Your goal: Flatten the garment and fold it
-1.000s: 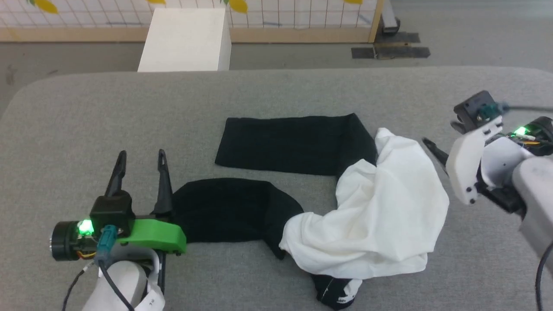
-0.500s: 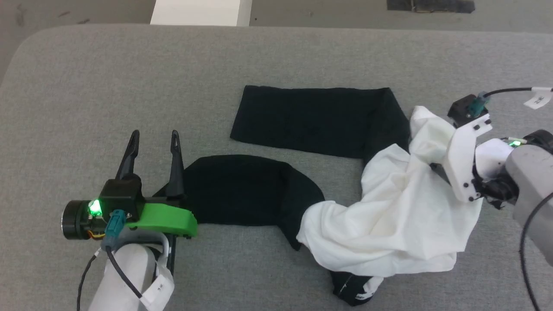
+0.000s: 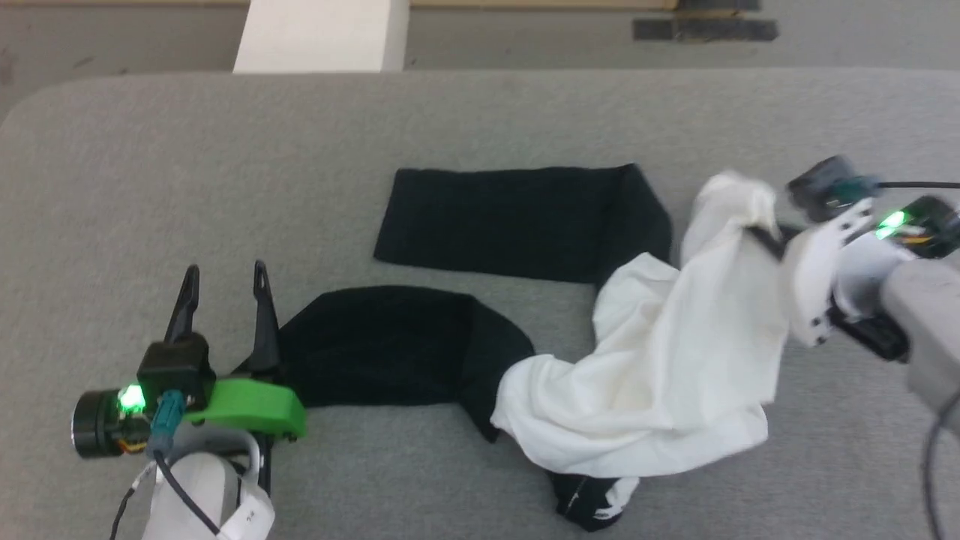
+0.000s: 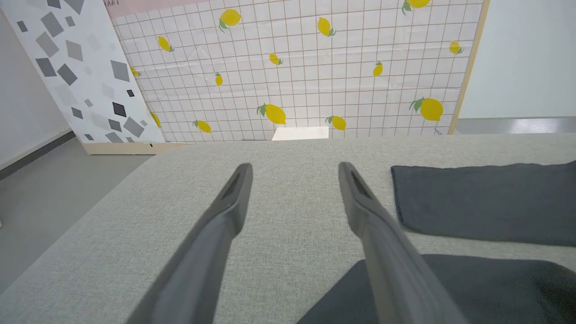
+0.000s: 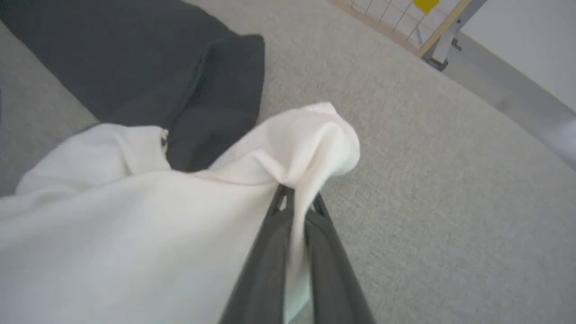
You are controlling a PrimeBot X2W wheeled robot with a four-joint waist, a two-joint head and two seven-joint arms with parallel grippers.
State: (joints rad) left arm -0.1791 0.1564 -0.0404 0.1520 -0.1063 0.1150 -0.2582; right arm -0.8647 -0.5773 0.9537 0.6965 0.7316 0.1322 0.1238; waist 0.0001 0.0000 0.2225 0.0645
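Note:
The garment [image 3: 675, 360] lies crumpled on the grey padded table [image 3: 225, 172]: a bunched white body at right, one black sleeve [image 3: 510, 221] laid flat behind, the other black sleeve [image 3: 382, 345] curving toward the left. My right gripper [image 3: 761, 236] is shut on a fold of the white body's upper right edge, lifting it; in the right wrist view the white cloth [image 5: 306, 148] is pinched between the dark fingers [image 5: 270, 252]. My left gripper [image 3: 223, 281] stands open just left of the near sleeve's end, holding nothing. In the left wrist view its fingers [image 4: 225, 216] are spread above bare table.
A white box [image 3: 319, 37] stands on the floor beyond the table's far edge. A lemon-patterned grid panel [image 4: 292, 67] lines the back wall. Bare grey table surface spreads to the left and behind the garment.
My right gripper moved down onto the white body and shut on its upper edge, pulling it up. The head camera shifted. The left gripper stayed open in place.

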